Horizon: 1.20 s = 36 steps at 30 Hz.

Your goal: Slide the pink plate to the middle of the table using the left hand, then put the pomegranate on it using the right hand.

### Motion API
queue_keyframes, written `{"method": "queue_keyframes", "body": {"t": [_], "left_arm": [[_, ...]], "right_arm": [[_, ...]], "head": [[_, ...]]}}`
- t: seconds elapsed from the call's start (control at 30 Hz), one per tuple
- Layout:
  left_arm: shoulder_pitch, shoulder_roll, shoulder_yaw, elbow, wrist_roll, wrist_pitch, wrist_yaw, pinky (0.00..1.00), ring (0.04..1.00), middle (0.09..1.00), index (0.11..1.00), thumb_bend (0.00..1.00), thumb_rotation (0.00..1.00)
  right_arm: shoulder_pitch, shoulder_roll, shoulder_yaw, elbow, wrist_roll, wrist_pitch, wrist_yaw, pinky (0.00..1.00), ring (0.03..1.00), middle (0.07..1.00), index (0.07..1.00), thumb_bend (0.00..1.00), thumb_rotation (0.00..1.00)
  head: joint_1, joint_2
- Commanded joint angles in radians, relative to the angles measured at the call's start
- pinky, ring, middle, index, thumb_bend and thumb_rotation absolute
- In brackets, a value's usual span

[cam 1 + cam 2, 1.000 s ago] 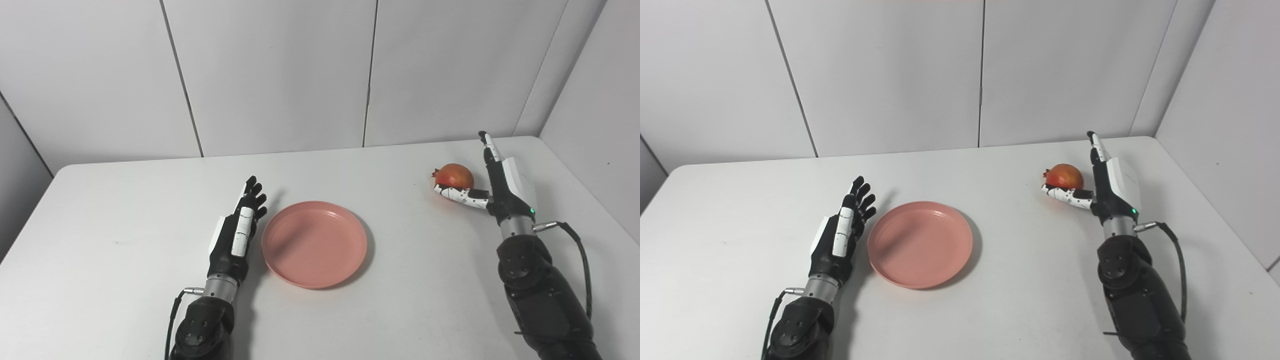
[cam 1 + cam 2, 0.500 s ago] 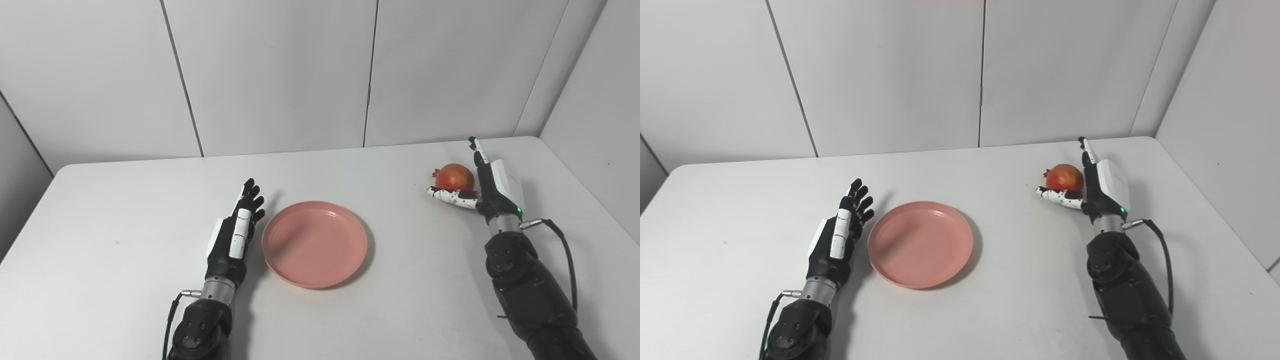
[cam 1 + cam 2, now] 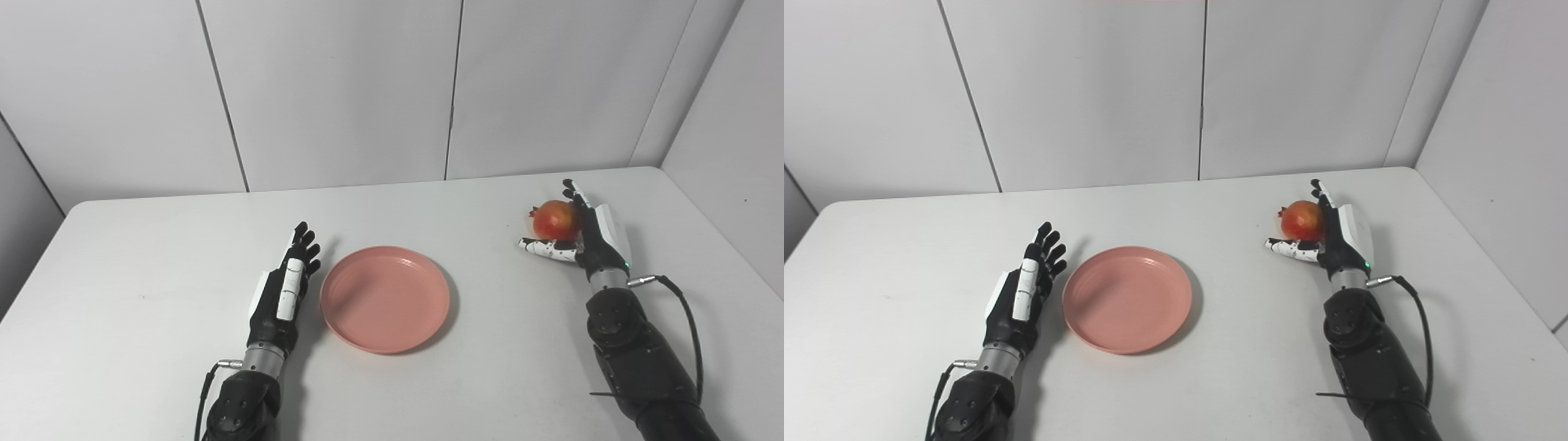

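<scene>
Pink plate (image 3: pixel 384 299) mid-bench (image 3: pixel 153 257), flat. Left hand (image 3: pixel 283 294) just beside its rim, fingers straight, holding nothing. Right hand (image 3: pixel 582 236) cupped around pomegranate (image 3: pixel 554 219) at far right, thumb underneath, fingers not fully closed. Round, firm, smooth-skinned, probably weighty: likely to roll, so best gripped around the widest part

**Pink plate at mid-table, pomegranate off to the right**

The pink plate (image 3: pixel 384 299) is round and shallow, with a low raised rim and a bare inside. It lies flat near the middle of the white table, right side up. The pomegranate (image 3: pixel 554 219) is a small, round, red-orange fruit whose dark crown points left. It sits well apart from the plate, toward the table's far right side, with nothing between the two.
</scene>
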<state>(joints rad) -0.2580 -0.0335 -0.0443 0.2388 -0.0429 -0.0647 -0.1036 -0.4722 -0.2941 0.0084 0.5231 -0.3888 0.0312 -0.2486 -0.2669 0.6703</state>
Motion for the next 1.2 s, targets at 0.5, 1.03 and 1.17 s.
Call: {"method": "queue_keyframes", "body": {"t": [0.5,1.03,1.17], "left_arm": [[-0.004,-0.013,0.008,-0.037,-0.061,0.02,-0.018,0.96,0.98,0.999,0.995,0.71,0.99],[-0.008,-0.007,-0.002,-0.032,-0.055,0.03,-0.028,0.98,0.988,1.0,0.997,0.7,1.0],[-0.01,-0.005,-0.005,-0.027,-0.063,0.023,-0.039,0.99,0.998,1.0,1.0,0.69,1.0]], "right_arm": [[-0.052,0.008,-0.004,-0.008,-0.016,0.043,-0.061,0.55,0.642,0.69,0.717,0.59,0.0],[-0.038,0.0,0.015,-0.045,-0.051,0.063,-0.073,0.44,0.506,0.466,0.522,0.52,0.0],[-0.03,0.001,0.015,-0.07,-0.048,0.045,-0.074,0.42,0.492,0.468,0.519,0.52,0.0]], "head": [[0.002,0.006],[0.015,0.001],[0.03,0.002]]}}
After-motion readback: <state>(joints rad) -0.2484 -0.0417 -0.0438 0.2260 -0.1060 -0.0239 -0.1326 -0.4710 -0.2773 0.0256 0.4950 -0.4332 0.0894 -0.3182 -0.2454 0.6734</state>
